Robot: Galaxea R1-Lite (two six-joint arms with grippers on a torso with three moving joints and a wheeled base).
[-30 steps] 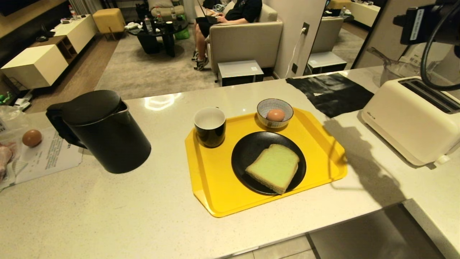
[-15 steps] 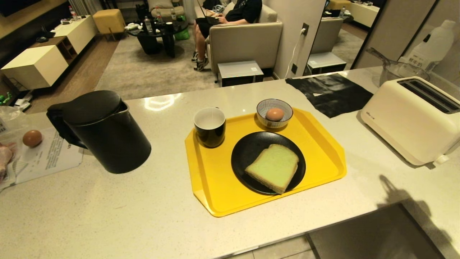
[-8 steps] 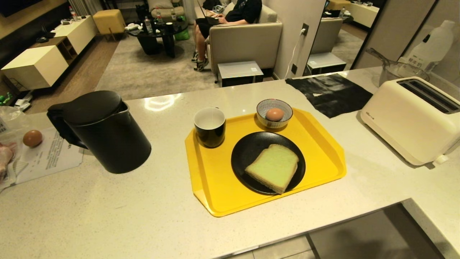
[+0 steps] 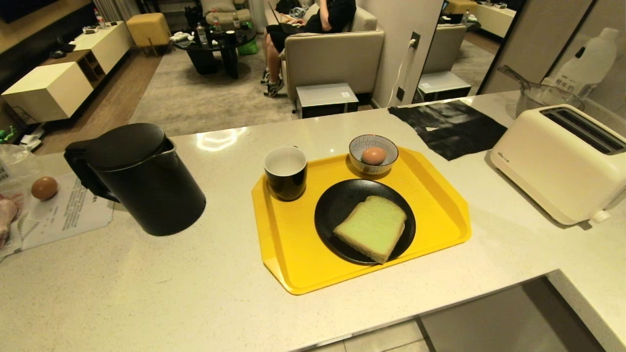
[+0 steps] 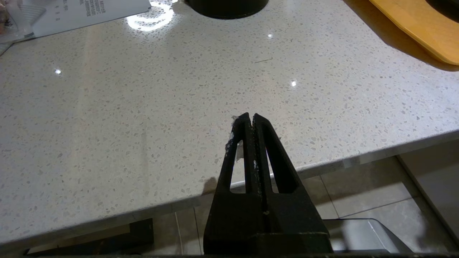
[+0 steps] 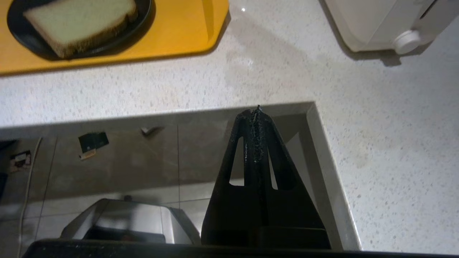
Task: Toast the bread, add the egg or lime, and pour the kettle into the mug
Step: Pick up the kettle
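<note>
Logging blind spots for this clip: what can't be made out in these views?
- Kettle: contents hidden by its closed lid in the head view; the left wrist view's edge cuts off all but its base.
- Toaster: slot insides too dark and partly cut off at the head view's edge.
- Mug: handle not visible, hidden behind its body.
- Both grippers: outside the head view.

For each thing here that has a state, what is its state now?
kettle: lid closed, upright.
mug: upright, looks empty.
bread: flat on black plate.
egg: whole, in striped bowl.
toaster: slots empty.
left hand: shut, empty.
right hand: shut, empty.
</note>
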